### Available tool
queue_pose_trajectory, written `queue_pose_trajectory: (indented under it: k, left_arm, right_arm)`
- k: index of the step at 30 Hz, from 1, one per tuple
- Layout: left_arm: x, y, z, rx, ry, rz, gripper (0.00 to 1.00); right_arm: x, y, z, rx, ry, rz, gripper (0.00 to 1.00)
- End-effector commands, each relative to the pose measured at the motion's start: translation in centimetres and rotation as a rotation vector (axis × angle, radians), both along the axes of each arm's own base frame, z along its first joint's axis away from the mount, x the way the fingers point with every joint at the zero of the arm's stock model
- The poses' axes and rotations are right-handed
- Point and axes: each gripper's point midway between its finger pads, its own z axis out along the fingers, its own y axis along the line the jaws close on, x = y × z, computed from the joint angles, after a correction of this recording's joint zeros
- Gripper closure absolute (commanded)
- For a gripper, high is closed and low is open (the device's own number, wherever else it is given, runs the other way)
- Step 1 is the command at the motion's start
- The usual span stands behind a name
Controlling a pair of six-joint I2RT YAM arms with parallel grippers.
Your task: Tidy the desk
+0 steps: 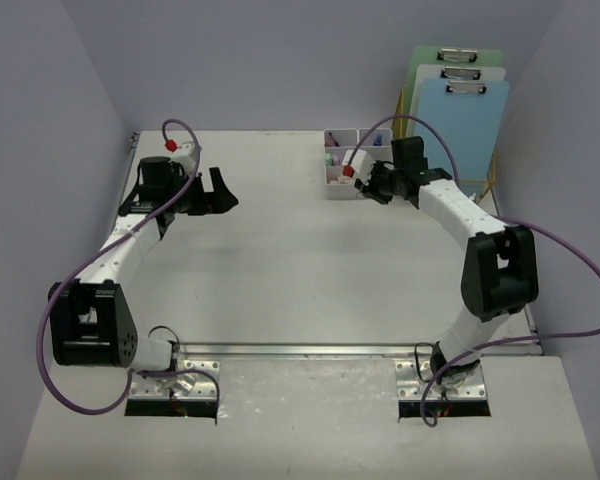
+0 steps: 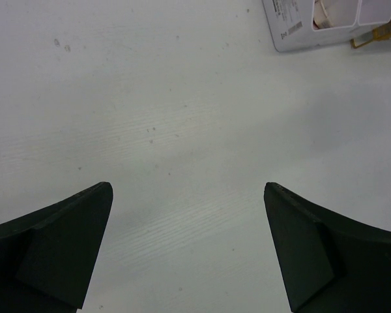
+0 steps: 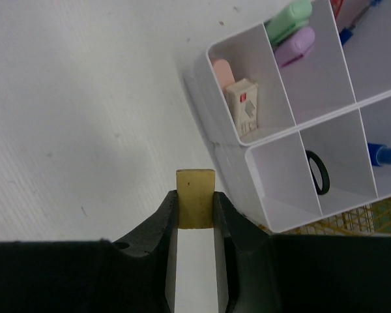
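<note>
While left gripper (image 2: 188, 195) hovers agape over desk (image 2: 182, 98), right gripper (image 3: 195, 207) pinches tan block (image 3: 195, 189).

Right wrist view: organizer box (image 3: 228, 156) running off the right edge, blue pen (image 3: 386, 156) getting cut there too. Between the right gripper (image 3: 196, 205) fingers, tan block (image 3: 195, 186) staying unidentifiable, near end in view. Left wrist view: label (image 2: 290, 29) print reading too small
</note>
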Motion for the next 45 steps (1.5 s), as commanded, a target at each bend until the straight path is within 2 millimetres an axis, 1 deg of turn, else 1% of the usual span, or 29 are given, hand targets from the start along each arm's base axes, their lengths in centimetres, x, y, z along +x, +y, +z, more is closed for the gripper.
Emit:
queue_pose_trajectory:
  k: [1, 2, 4, 6, 19, 20, 23, 26, 28, 31, 33, 34, 37, 39, 41, 43, 44, 45]
  left_arm:
    - [1.3, 0.5, 1.7, 0.010, -0.055, 0.019, 0.00]
    - [1.3, 0.6, 1.6, 0.012, -0.053, 0.022, 0.00]
    - [1.3, 0.7, 1.6, 0.018, -0.053, 0.024, 0.00]
    - [1.4, 0.8, 1.6, 0.020, -0.052, 0.026, 0.00]
    - [1.4, 0.7, 1.1, 0.019, -0.039, 0.024, 0.00]
    - [1.4, 0.7, 1.0, 0.020, -0.036, 0.024, 0.00]
    - [1.4, 0.8, 1.0, 0.024, -0.037, 0.026, 0.00]
    - [1.5, 0.8, 1.0, 0.026, -0.039, 0.030, 0.00]
    - [1.5, 0.9, 1.0, 0.028, -0.039, 0.033, 0.00]
    - [1.5, 0.9, 1.1, 0.027, -0.039, 0.032, 0.00]
    - [1.5, 1.0, 1.2, 0.028, -0.041, 0.037, 0.00]
    - [1.5, 1.0, 1.2, 0.028, -0.043, 0.037, 0.00]
    - [1.5, 1.0, 1.5, 0.032, -0.048, 0.039, 0.00]
    - [1.5, 1.2, 1.7, 0.039, -0.055, 0.044, 0.00]
    - [1.5, 1.2, 2.1, 0.045, -0.065, 0.048, 0.00]
    - [1.4, 1.4, 2.8, 0.050, -0.085, 0.056, 0.00]
    - [1.4, 1.5, 3.1, 0.054, -0.093, 0.060, 0.00]
    - [1.4, 1.7, 3.7, 0.060, -0.105, 0.068, 0.00]
  right_arm:
    - [3.1, -2.8, 0.7, -0.050, -0.095, -0.010, 0.98]
    - [3.6, -3.4, 0.2, -0.057, -0.092, -0.017, 0.98]
    - [4.7, -4.1, 0.1, -0.074, -0.106, -0.026, 0.98]
    - [5.5, -4.4, -0.4, -0.084, -0.103, -0.033, 0.98]
    - [10.3, -5.0, -0.8, -0.135, -0.171, -0.039, 0.96]
    - [10.5, -4.9, -1.1, -0.137, -0.169, -0.038, 0.96]
    - [11.3, -4.9, -0.9, -0.141, -0.178, -0.041, 0.95]
    - [11.4, -5.0, -1.2, -0.147, -0.179, -0.040, 0.89]
    - [11.5, -5.0, -1.2, -0.150, -0.181, -0.039, 0.86]
    - [11.4, -5.1, -1.2, -0.154, -0.182, -0.044, 0.74]
    - [11.4, -5.1, -1.0, -0.156, -0.189, -0.046, 0.61]
    - [11.3, -5.2, -0.9, -0.156, -0.190, -0.047, 0.58]
    - [11.2, -5.2, -0.1, -0.156, -0.202, -0.048, 0.52]
    - [11.2, -5.2, 1.1, -0.148, -0.221, -0.054, 0.50]
    - [11.3, -5.1, 2.7, -0.134, -0.243, -0.067, 0.49]
    - [11.4, -4.7, 4.7, -0.097, -0.257, -0.085, 0.48]
    - [11.3, -4.5, 6.0, -0.073, -0.266, -0.099, 0.47]
    - [11.1, -4.1, 7.6, -0.039, -0.275, -0.117, 0.45]
